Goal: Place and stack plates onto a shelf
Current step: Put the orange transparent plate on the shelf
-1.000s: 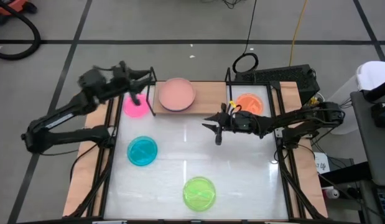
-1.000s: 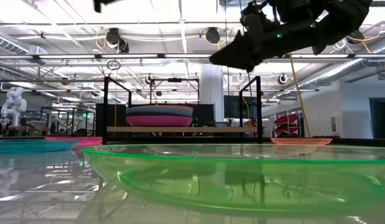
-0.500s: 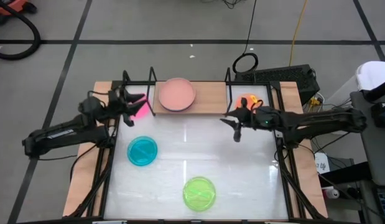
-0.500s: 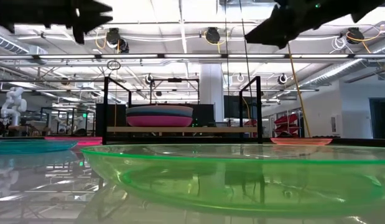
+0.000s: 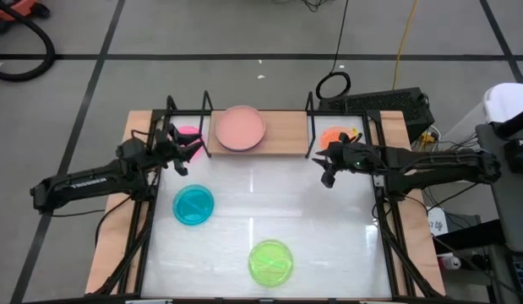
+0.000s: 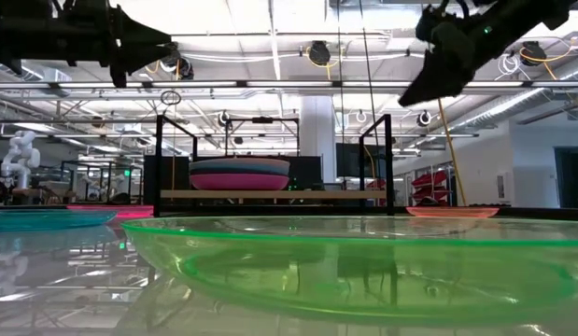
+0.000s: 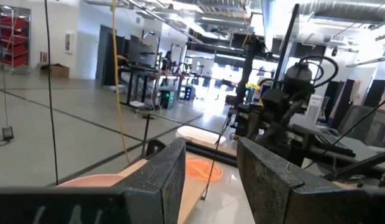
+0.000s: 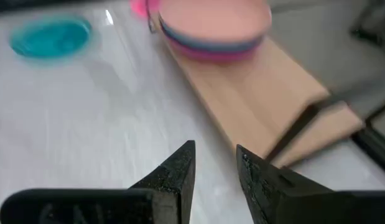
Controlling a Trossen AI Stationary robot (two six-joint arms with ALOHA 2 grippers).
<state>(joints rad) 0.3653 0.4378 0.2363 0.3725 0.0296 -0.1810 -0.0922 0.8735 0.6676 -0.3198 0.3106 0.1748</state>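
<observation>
A stack of larger plates with the salmon-pink plate (image 5: 240,128) on top rests on the shelf (image 5: 282,135) at the table's far edge; it also shows in the right wrist view (image 8: 211,25). The hot pink plate (image 5: 190,135) lies left of the shelf, partly under my left gripper (image 5: 183,152). The orange plate (image 5: 337,135) lies right of the shelf, partly behind my right arm. The teal plate (image 5: 194,205) and the lime green plate (image 5: 270,262) lie flat on the white tabletop. My left gripper (image 7: 209,168) is open and empty. My right gripper (image 5: 327,175) hangs open and empty over the tabletop near the shelf's right end.
Black wire uprights (image 5: 206,127) (image 5: 312,127) stand at the shelf's ends, close to both grippers. The lime green plate (image 6: 363,261) lies close to the table's near edge. Bare white tabletop (image 5: 269,198) lies between the teal plate and my right gripper.
My right gripper has gone toward the table's right edge, from in front of the shelf's middle to its right end, and has tipped its fingers downward. My left gripper has drawn back a little toward the near edge from the shelf's left upright and come lower.
</observation>
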